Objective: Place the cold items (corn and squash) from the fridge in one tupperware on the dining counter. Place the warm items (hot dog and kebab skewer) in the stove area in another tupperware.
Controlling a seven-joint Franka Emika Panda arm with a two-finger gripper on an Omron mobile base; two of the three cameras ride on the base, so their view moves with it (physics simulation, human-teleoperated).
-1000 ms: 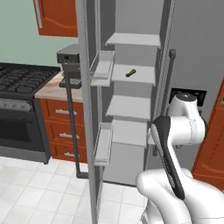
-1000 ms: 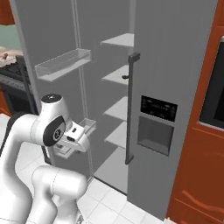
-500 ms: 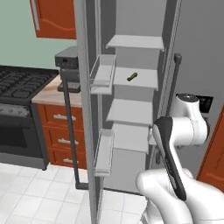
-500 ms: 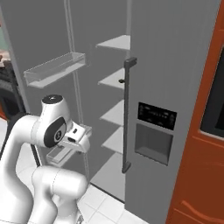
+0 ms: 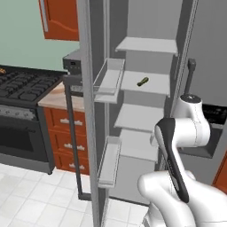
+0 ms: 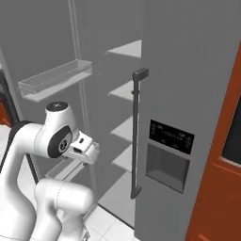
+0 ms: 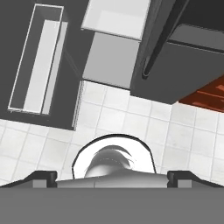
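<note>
Driving has brought the base closer to the open fridge (image 5: 146,111). A small dark-green item, probably the squash (image 5: 142,81), lies on a far shelf. Gripper (image 7: 112,177) wide open, empty; nothing packed yet.

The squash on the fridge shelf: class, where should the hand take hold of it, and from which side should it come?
Grip the squash across its narrow middle, closing on its short width. It lies flat and slanted on a white shelf with another shelf above it, so a straight-down reach looks cramped. Coming in through the open front of the fridge, slightly from above, is probably best.
</note>
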